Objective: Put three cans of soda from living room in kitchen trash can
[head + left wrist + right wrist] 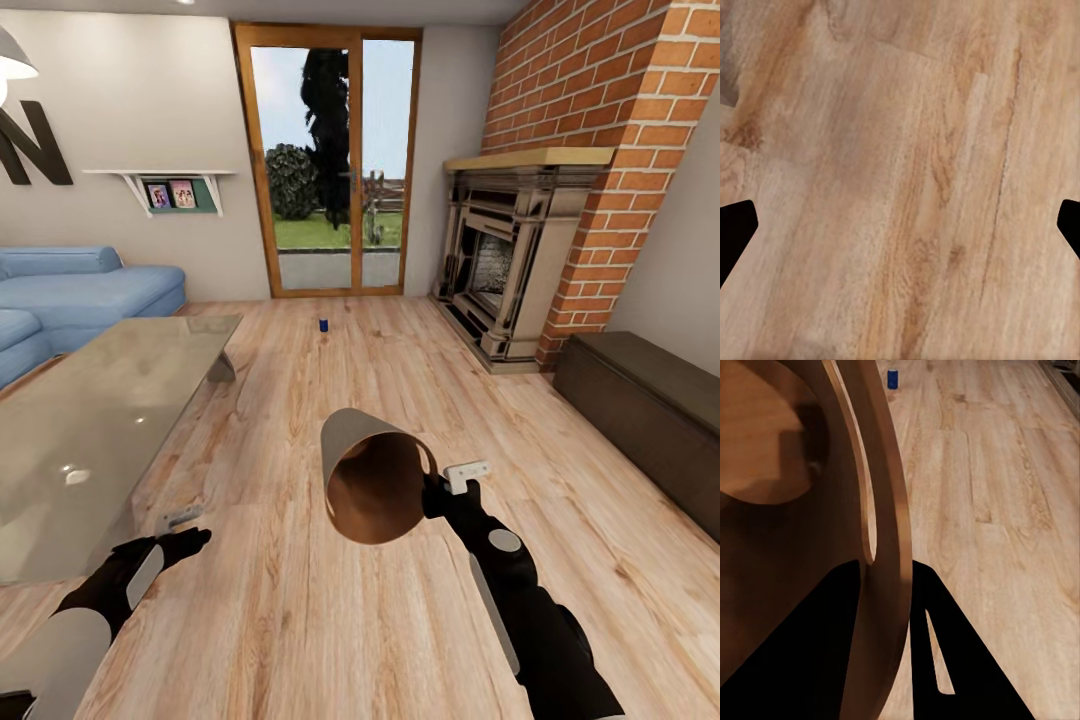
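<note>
- The tash can (372, 487) hung in mid-air near the robot, tipped on its side so that its coppery-brown inside faced the head camera; as far as the head view showed, it was empty.
- The right gripper (440, 487) had its fingers pinched on the can's rim (881, 510), one inside the wall and one outside, as the right wrist view made plain.
- One dark blue can of soda (324, 324) stood upright on the wooden floor (300, 620) far ahead, well apart from the robot, in front of the glass doors (328, 160); the right wrist view caught the same can beyond the rim.
- The left gripper (185, 528) hovered low at the near left, beside the glass coffee table (90, 430), its fingers spread wide over bare boards with nothing between them.
- The brick fireplace (520, 270) rose at the far right and the blue sofa (90, 290) sat at the far left.
- Judging from this, the step in hand was carrying the bin toward the blue can in the living room. The next move would call for driving up to that can, then lowering the free left gripper to grasp it and drop it into the held bin.
</note>
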Controlling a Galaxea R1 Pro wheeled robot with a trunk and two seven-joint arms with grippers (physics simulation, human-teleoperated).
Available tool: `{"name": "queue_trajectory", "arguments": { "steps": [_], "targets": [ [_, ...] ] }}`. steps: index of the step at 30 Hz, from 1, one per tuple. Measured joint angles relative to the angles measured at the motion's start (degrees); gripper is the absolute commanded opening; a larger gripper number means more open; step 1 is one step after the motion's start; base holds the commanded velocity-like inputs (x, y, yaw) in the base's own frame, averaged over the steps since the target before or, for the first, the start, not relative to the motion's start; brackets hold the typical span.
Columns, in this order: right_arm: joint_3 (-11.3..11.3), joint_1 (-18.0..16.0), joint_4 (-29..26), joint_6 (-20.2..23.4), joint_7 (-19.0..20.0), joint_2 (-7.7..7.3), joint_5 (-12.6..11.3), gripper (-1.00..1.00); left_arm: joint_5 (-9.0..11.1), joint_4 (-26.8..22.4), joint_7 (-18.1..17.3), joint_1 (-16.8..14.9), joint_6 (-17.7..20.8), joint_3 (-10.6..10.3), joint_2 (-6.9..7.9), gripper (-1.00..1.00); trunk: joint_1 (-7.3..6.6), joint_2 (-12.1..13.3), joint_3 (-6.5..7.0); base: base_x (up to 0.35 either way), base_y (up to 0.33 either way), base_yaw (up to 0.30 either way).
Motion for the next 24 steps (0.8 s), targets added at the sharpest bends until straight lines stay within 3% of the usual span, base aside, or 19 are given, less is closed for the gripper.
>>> {"name": "queue_trajectory", "arguments": {
  "steps": [12, 24],
  "targets": [
    [-0.3, 0.0, -0.3, 0.0, 0.1, -0.39, 0.0, -1.0, 0.0, 0.1, -2.2, 3.4, -0.8, 0.2, 0.69, 1.0, 0.0, 0.0, 0.0, 0.0, 0.0, 0.0],
    [-0.4, 0.0, -0.2, 2.9, 0.1, -0.28, 0.0, -1.0, 0.0, 0.4, -2.0, 3.8, -1.0, 0.1, 0.69, 1.0, 0.0, 0.0, 0.0, 0.0, 0.0, 0.0]
  ]
}}
